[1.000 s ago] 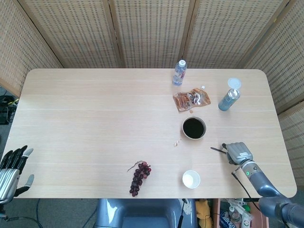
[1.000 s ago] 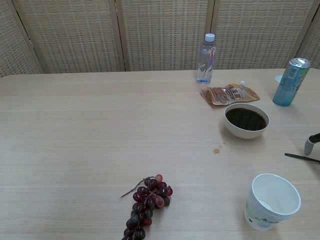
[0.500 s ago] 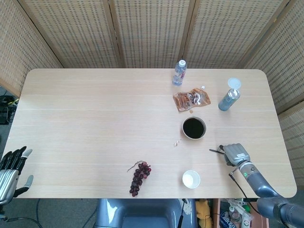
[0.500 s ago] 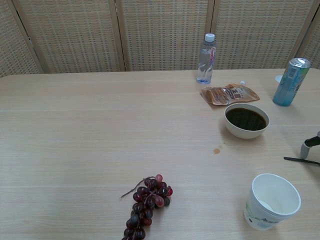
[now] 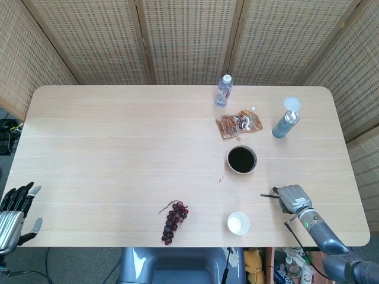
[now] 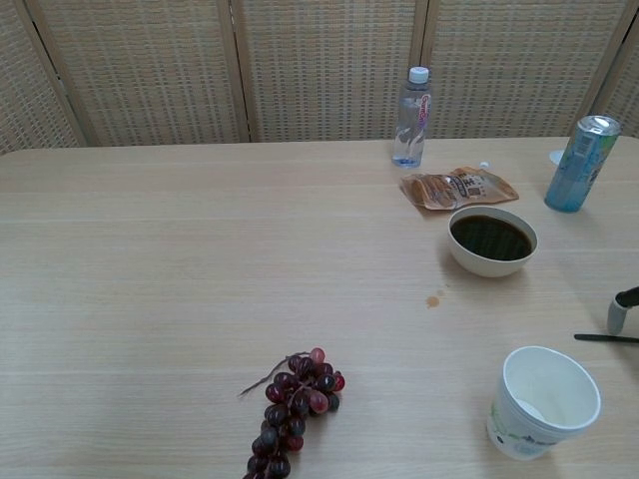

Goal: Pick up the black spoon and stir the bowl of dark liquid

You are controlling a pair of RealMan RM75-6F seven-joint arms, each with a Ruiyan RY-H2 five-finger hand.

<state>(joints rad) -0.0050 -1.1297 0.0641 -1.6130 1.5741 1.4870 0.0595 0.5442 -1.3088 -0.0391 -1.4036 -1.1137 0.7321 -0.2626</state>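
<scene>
Head view has your right hand (image 5: pixel 294 197) down over the black spoon (image 5: pixel 267 195), whose thin handle pokes out toward the bowl of dark liquid (image 5: pixel 241 160) nearby. Heads up: a handle that skinny could easily slip or pivot when you lift, and swinging in low might clip the bowl's rim. Can't tell if the fingers are actually clamped on it. Left hand (image 5: pixel 16 207) hangs idle, fingers spread, holding nothing.

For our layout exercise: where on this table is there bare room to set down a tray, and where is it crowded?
Bare: the table's whole left half, from the grapes and water bottle leftward. Crowded: the right side, where bottle, snack pouch, can, bowl, paper cup, black spoon and right hand cluster.
</scene>
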